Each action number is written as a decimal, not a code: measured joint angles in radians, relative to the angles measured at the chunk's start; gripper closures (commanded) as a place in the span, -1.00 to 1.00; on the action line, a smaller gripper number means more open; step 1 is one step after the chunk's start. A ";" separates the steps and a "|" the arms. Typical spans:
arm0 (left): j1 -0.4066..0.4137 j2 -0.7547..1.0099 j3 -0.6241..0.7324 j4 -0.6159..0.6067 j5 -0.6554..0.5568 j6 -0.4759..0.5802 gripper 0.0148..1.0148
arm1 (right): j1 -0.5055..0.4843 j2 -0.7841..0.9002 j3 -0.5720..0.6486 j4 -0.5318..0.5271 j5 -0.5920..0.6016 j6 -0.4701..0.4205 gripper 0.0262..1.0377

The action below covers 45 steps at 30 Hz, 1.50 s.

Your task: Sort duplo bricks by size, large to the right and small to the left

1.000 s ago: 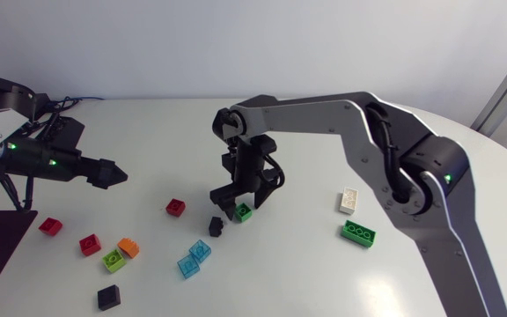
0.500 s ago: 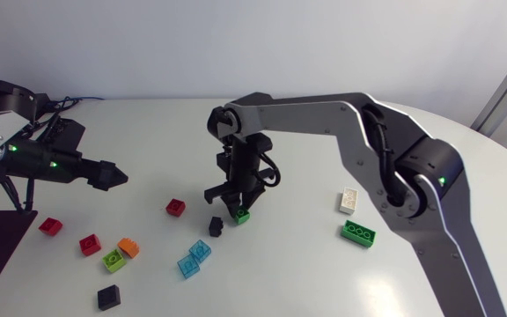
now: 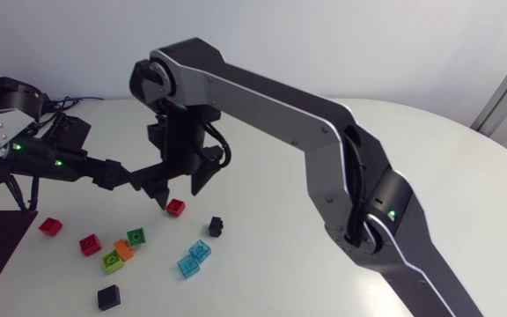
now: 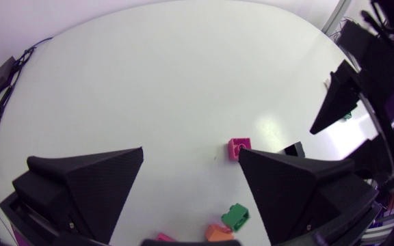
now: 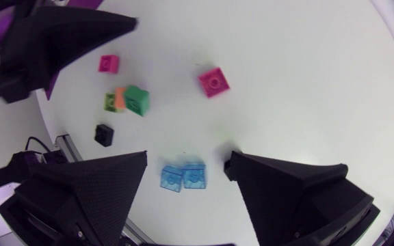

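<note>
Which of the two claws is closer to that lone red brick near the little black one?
Right. The right gripper is open in the air near the red brick, with its fingertips well above it. The left gripper, also open, sits off to the brick's side, clearly farther away.

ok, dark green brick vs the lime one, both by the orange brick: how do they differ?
Colour: the dark green brick is deep green, the lime brick yellow-green. Place: dark green flanks the orange brick on the side toward the right gripper, lime on the opposite side. Shared: both small, close against the orange.
</note>
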 measured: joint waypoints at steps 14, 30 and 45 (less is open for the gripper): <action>-0.278 0.042 0.000 0.000 -0.024 -0.039 -0.92 | -0.250 0.022 0.005 -0.014 0.019 0.023 -0.93; -0.560 0.186 -0.055 -0.029 -0.106 -0.161 -0.92 | -0.394 0.012 0.062 -0.017 0.103 0.077 -0.93; -0.673 0.337 0.092 0.056 -0.183 -0.268 -0.92 | -0.504 -0.078 -0.057 0.076 0.116 0.080 -0.93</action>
